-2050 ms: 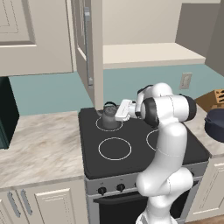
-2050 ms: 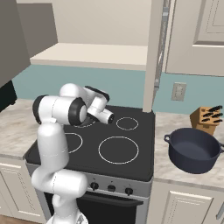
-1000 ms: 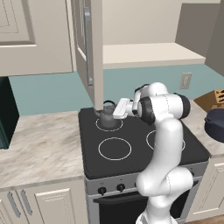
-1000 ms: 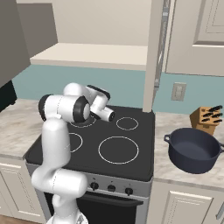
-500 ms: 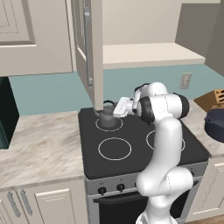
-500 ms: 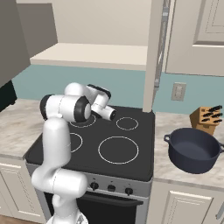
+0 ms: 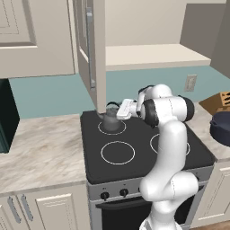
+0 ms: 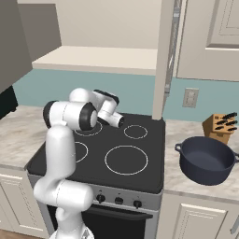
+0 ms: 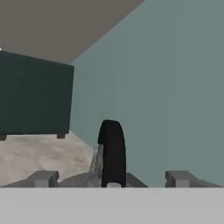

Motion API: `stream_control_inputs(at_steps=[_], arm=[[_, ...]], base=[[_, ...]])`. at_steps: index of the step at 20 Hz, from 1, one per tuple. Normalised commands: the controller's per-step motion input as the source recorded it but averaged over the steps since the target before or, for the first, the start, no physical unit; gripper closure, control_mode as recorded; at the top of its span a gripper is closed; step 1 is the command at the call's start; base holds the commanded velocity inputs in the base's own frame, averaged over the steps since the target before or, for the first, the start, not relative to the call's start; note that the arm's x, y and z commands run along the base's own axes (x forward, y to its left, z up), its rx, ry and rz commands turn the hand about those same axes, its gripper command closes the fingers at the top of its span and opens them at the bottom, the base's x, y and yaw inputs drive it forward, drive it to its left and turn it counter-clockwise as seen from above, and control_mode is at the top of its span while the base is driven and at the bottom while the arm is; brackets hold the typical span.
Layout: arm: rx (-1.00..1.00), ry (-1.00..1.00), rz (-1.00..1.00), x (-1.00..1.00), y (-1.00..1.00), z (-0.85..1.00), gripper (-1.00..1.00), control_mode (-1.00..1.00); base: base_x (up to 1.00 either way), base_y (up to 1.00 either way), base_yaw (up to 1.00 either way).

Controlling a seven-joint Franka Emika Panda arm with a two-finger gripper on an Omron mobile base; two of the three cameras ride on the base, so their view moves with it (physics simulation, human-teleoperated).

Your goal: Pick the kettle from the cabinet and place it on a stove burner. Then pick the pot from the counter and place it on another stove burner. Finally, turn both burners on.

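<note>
Cream panelled doors hung open on the cabinet (image 7: 157, 55) above the range, and we saw its pale shelf running bare along the wall over the teal backsplash. Below it the counter (image 7: 40, 148) of beige marbled stone spread out on both sides of the cooktop (image 8: 140, 161), a flat black glass plate marked with white rings. The white arm (image 7: 168, 148) rose in front of the oven and bent forward over the glass toward the back row of stove burners (image 8: 126, 159).

To the right of the cooktop we found the pot (image 8: 206, 159) – wide, navy, lidless – standing on the counter just in front of a wooden knife block (image 8: 220, 126) and well apart from the arm.

The kettle (image 7: 111, 120) stood upright on the rear left burner ring in the left base view, close under the edge of the open cabinet door (image 7: 90, 49). The gripper (image 7: 120, 110) reached it from the right at the height of the handle. In the hand view the thin black handle (image 9: 113, 153) arched up between the two finger tips (image 9: 43, 178), which stood wide apart with clear space on either side of it – so we judged the jaws open and the kettle released, resting on the glass by its own weight
</note>
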Motion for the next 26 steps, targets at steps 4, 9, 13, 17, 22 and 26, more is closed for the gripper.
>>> stream_control_inputs(at_steps=[4, 9, 13, 17, 22, 26], arm=[[0.02, 0.00, 0.05, 0.00, 0.00, 0.01, -1.00, -1.00], [0.03, 0.00, 0.06, -0.01, -0.02, 0.03, -1.00, -1.00], [0.04, 0.00, 0.06, -0.17, -0.10, 0.16, -1.00, -1.00], [0.00, 0.00, 0.03, -0.26, -0.07, 0.31, -1.00, -1.00], [-0.01, 0.00, 0.02, -0.29, -0.04, 0.44, -1.00, -1.00], [-0.01, -0.02, 0.00, -0.39, 0.00, 0.50, -1.00, -1.00]], base=[[0.00, 0.00, 0.00], [0.00, 0.00, 0.00], [0.00, 0.00, 0.00], [0.00, 0.00, 0.00], [0.00, 0.00, 0.00], [0.00, 0.00, 0.00]])
